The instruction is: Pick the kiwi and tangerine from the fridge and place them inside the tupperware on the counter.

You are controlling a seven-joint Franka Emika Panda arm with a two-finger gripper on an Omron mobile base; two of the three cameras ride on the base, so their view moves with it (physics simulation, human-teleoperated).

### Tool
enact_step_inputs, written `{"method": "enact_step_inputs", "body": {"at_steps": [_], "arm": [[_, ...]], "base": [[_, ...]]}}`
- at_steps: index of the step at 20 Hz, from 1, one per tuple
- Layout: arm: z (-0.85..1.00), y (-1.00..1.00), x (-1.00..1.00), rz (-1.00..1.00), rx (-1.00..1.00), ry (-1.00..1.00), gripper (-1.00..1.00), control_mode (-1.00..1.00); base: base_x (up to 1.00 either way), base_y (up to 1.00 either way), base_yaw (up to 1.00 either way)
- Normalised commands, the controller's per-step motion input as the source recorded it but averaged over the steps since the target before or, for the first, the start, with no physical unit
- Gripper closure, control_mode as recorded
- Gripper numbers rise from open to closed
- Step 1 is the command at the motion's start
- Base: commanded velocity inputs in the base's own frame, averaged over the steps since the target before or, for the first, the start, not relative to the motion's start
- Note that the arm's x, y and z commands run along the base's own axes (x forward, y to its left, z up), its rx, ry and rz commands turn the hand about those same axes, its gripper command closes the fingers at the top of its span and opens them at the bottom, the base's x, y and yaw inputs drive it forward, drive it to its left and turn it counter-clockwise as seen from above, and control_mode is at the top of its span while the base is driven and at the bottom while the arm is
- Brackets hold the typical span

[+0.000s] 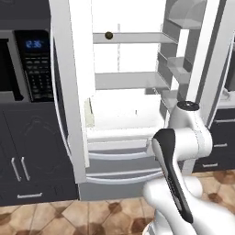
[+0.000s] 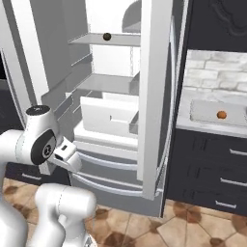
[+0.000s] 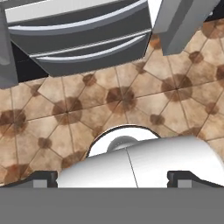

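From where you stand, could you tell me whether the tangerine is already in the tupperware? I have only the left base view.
Observer: Yes, the tangerine lies inside the tupperware on the counter, right of the open fridge.
Operator: Thank you. Are the fingers free?
Observer: The hand view shows the fingers spread wide, holding nothing.
Operator: Where are they pointing?
Observer: Down at the tiled floor, just in front of the grey bottom drawers.
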Motion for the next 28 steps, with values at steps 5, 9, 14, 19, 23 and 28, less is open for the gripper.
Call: {"method": "enact_step_inputs", "body": {"at_steps": [5,9,14,19,23,28], "arm": [[0.00,0.00,0.00,0.00,0.00,0.00,-1.00,1.00],[0.00,0.00,0.00,0.00,0.00,0.00,-1.00,1.00],[0.00,0.00,0.00,0.00,0.00,0.00,-1.00,1.00],[0.00,0.00,0.00,0.00,0.00,0.00,-1.00,1.00],[0.00,0.00,0.00,0.00,0.00,0.00,-1.00,1.00],[0.00,0.00,0.00,0.00,0.00,0.00,-1.00,1.00]], "base": [[0.70,0.35,-0.01],[0.67,0.34,-0.03],[0.62,0.15,-0.16],[0.67,0.10,-0.14],[0.68,0.07,-0.02],[0.71,0.01,0.00]]}}
